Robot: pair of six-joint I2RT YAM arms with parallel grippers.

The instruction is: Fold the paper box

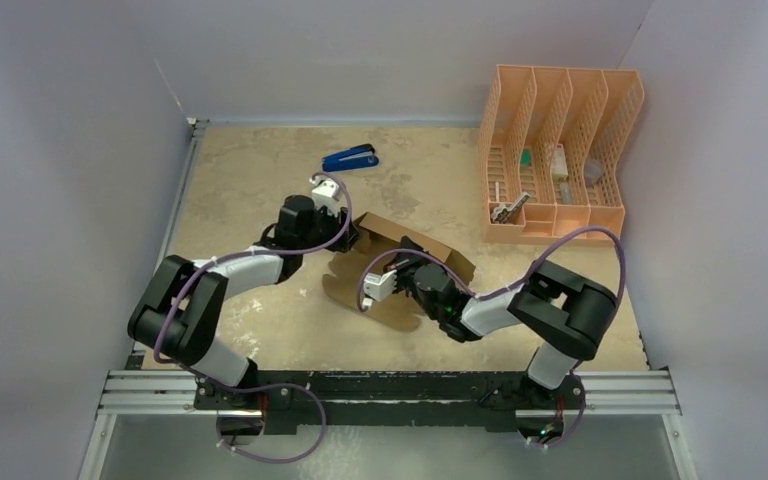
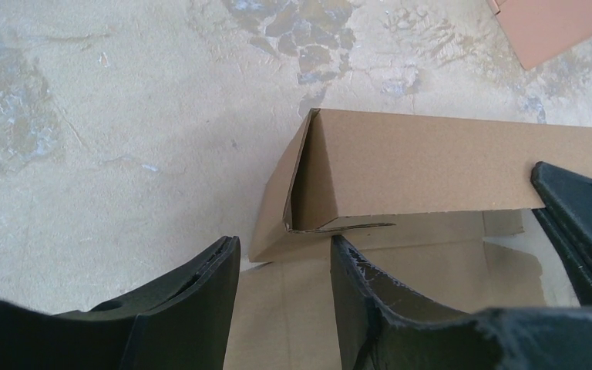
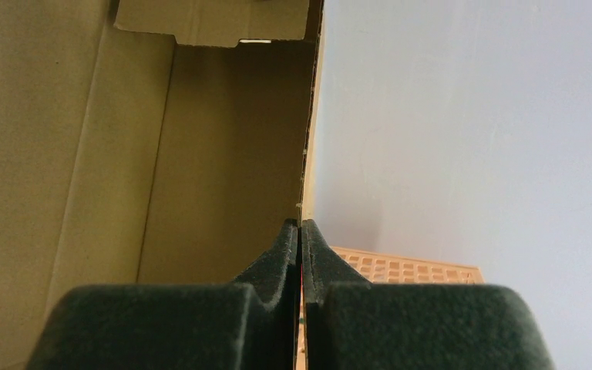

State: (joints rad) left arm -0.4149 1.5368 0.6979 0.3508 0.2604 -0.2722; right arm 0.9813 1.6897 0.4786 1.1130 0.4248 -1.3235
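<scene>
Partly folded paper box (image 1: 447, 260) near the middle of the worktop (image 1: 250, 170), with both arms at it.

The right claw (image 3: 301, 227) is pressed together, pinching the thin top edge of one raised brown wall. The left claw (image 2: 285, 247) stands spread above the flat base panel, just beside a folded-up corner flap. Rounded flaps lie flat toward the near edge. A blue stapler (image 1: 350, 158) lies near the far edge, well apart from the box. A peach mesh file organizer (image 1: 560, 150) stands at the far right corner.
</scene>
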